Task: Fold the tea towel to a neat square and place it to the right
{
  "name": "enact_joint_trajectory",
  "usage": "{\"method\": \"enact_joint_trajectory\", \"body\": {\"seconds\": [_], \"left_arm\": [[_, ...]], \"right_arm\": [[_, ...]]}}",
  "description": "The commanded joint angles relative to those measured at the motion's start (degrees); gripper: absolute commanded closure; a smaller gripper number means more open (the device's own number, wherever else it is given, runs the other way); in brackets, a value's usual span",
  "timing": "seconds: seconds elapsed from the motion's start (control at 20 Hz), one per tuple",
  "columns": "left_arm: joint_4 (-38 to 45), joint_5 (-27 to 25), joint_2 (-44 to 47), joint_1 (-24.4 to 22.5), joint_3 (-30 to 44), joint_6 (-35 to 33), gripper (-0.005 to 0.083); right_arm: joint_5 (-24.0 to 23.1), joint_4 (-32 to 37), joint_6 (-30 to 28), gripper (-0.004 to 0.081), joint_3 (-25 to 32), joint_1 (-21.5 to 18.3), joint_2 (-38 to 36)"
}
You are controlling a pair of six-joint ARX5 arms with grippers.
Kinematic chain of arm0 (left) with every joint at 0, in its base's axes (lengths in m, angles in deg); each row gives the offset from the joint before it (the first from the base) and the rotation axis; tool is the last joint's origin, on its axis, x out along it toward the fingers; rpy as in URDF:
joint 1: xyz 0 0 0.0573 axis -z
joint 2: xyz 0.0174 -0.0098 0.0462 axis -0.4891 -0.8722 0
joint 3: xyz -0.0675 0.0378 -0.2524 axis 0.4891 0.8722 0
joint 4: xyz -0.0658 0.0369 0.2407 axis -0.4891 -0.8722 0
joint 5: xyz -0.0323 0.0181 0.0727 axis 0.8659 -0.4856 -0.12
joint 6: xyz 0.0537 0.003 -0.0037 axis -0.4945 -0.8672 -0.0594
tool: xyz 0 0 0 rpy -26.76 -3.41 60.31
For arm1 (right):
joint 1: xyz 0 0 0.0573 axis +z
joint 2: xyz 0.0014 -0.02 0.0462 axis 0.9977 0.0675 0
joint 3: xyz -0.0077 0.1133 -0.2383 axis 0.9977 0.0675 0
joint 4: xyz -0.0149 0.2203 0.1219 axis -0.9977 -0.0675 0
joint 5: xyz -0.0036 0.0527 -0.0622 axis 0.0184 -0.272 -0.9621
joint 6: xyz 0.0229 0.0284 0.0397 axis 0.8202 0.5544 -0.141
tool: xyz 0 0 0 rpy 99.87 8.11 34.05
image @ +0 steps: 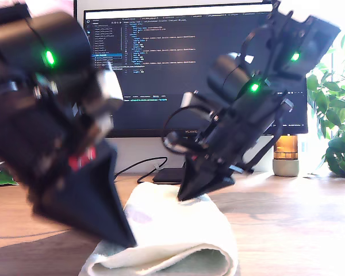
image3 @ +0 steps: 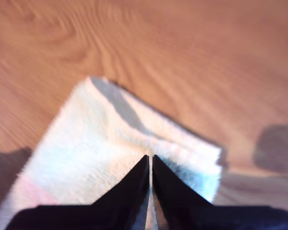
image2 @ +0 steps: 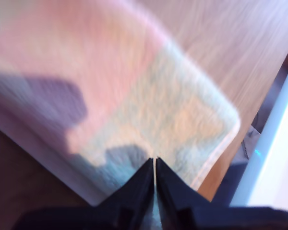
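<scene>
The tea towel (image: 178, 236) lies folded on the wooden table, a rounded fold at the exterior view's right and its open layers toward the camera. It is fluffy, whitish, tinted pink and mint. One arm's dark gripper (image: 129, 240), blurred, rests its tip on the towel's near part. Another arm's gripper (image: 184, 195) touches the far edge. I cannot tell which is first or second. My first gripper (image2: 154, 159) is shut over the towel (image2: 149, 96) near a pink-banded corner. My second gripper (image3: 150, 156) is shut above the towel (image3: 101, 143) by its layered edge. The cloth lies flat.
A monitor (image: 178, 57) with dark code windows stands behind the towel. A dark flat object (image: 169, 174) and a cable (image: 138, 167) lie at its foot. An amber jar (image: 286, 152) and a leafy plant (image: 339, 115) stand at the exterior view's right. Bare table (image: 299, 230) lies beside the towel.
</scene>
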State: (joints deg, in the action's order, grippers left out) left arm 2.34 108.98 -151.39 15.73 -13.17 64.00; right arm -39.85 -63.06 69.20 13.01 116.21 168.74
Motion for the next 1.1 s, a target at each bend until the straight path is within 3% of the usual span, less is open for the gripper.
{"method": "enact_joint_trajectory", "body": {"seconds": [0.0, 0.25, 0.55, 0.75, 1.05], "left_arm": [[-0.44, -0.79, 1.73, 0.20, 1.14, -1.14, 0.0793], [-1.22, -4.98, 6.80, 0.20, 1.16, -6.97, 0.0793], [1.09, -7.96, 10.36, -1.20, 1.40, -11.63, 0.0793], [7.13, -7.56, 10.62, -3.89, 2.27, -15.34, 0.0793], [17.68, 1.70, 10.49, -10.16, 4.76, -17.94, 0.0793]], "right_arm": [[0.11, 0.31, -0.66, 0.0781, 0.77, 0.11, -3.48], [-2.10, -5.88, -6.10, 0.0781, 0.87, 0.24, -9.20], [-4.55, -6.29, -8.13, 0.0781, 3.02, 0.28, -17.68], [-6.01, -4.00, -8.90, 0.0781, 11.98, 0.28, -27.28], [-6.08, -0.90, -9.16, 0.0781, 27.32, 1.51, -45.48]]}}
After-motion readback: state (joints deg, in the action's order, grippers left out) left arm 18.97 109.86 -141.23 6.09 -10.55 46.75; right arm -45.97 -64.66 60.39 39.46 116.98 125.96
